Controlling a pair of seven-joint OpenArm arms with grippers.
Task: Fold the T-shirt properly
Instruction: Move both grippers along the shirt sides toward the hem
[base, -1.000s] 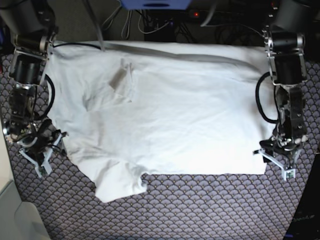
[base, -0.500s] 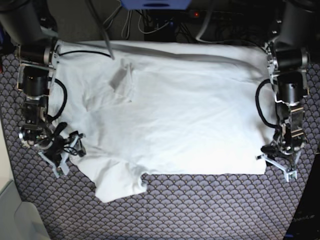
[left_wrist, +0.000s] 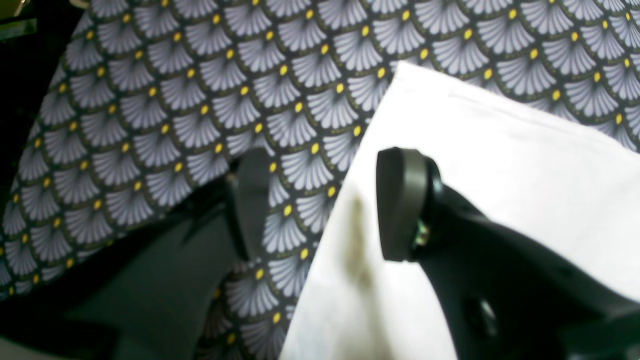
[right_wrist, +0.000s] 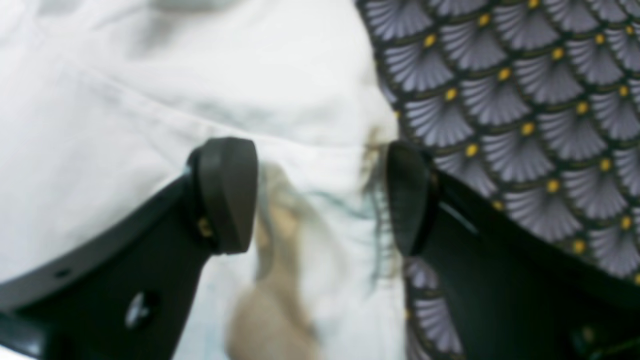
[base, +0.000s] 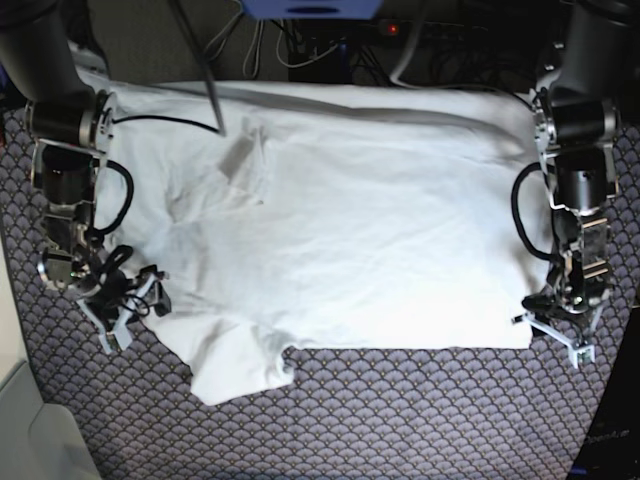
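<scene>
While the left gripper (left_wrist: 320, 205) stands open astride the T-shirt (left_wrist: 500, 165) corner, its 9 o'clock finger is blurred.

Right wrist: right gripper (right_wrist: 320, 195) open over the blurred T-shirt (right_wrist: 150, 100) edge.

Base: T-shirt (base: 340, 230), white and wrinkled, lies flat on the patterned cloth (base: 400, 420), long axis 3 to 9 o'clock.

two arms are seen – dark grey round joints above, bare metal frames lower down. a black cable is looped beside each forearm. the left gripper (base: 562, 336) and right gripper (base: 128, 314) are built with pale brackets and black fingers (right_wrist: 225, 192) – flat rounded pads, one screw head set in the base.
</scene>
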